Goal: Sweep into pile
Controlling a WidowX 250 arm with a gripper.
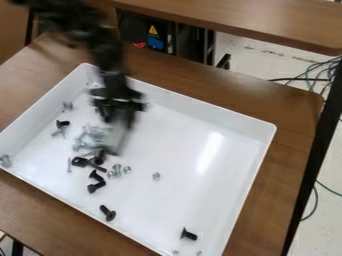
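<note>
The gripper hangs over the left half of the white tray, blurred. Below it is a greyish, flat blurred piece; how it is held cannot be made out. Just left of that piece lies a cluster of silver screws. Black screws lie below the cluster, with silver nuts beside them. Farther off are a black screw near the front wall, another black screw at the lower right, and a small black screw at the left.
The tray's raised walls surround the hardware on a brown wooden table. A silver piece rests by the left corner and a lone nut near the middle. Another wooden surface stands behind, and cables lie on the floor at right.
</note>
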